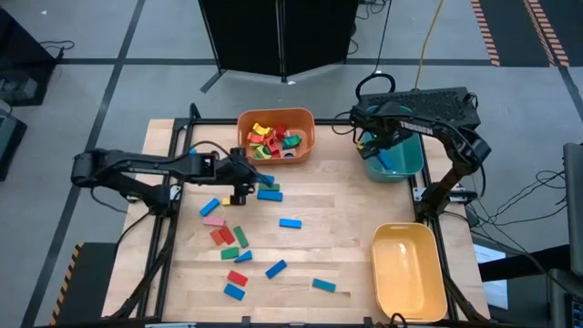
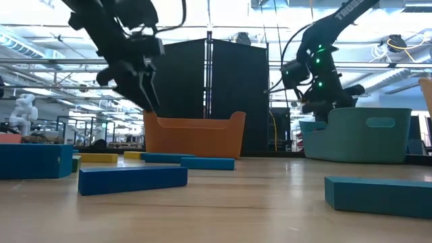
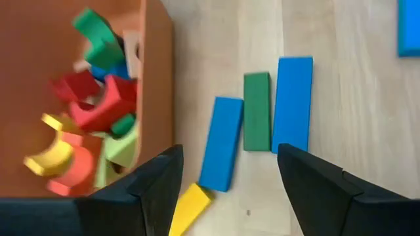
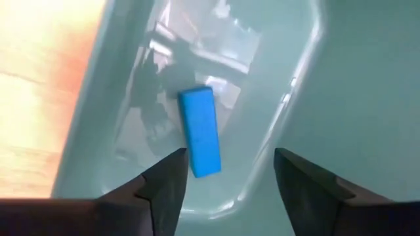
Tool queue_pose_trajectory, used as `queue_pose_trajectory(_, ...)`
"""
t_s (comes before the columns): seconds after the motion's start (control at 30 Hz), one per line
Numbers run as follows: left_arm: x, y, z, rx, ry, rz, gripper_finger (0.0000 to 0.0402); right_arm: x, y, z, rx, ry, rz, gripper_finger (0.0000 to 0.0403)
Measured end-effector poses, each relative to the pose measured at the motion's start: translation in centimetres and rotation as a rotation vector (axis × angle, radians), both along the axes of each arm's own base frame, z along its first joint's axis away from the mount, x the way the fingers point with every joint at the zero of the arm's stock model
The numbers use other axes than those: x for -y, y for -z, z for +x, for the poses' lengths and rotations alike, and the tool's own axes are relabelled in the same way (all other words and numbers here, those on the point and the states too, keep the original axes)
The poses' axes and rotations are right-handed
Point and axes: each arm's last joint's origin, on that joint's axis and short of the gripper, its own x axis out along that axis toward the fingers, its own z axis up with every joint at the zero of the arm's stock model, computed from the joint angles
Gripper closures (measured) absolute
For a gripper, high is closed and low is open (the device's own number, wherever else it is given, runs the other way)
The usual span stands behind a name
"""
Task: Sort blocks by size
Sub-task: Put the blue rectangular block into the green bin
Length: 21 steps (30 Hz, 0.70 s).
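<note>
I can read no complete text, label or number anywhere. White lettering on my right arm (image 2: 351, 8) is cut off, illegible.

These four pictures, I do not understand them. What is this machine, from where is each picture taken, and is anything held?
It is a robot with two dark arms at a wooden table. One picture looks down from above, one looks level across the table, and two come from cameras on the wrists. Small flat coloured blocks lie scattered on the wood. The left gripper hangs open above them beside the orange plastic bin, which holds mixed pieces. The right gripper is over the teal plastic bin, jaws apart, a blue rectangular block below them. Nothing is held. The yellow plastic bin stands near.
</note>
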Motion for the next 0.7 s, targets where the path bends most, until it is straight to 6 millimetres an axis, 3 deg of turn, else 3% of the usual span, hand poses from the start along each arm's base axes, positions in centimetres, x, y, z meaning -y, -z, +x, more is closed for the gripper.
queue_pose_trajectory(0.27,-0.1,3.3,1.8,-0.102,0.013,-0.053,0.0151,-1.5,-4.5,-1.6,0.15,-0.006,-0.145,0.0188)
queue_pose_trajectory(0.5,-0.1,5.1,3.1,-0.104,0.031,-0.12,0.0151,-4.5,-8.4,-3.0,0.297,-0.073,-0.264,0.0188)
queue_pose_trajectory(0.7,0.0,6.1,3.5,-0.117,0.059,-0.178,0.0151,-7.2,-10.2,-2.9,0.411,-0.137,-0.318,0.0188)
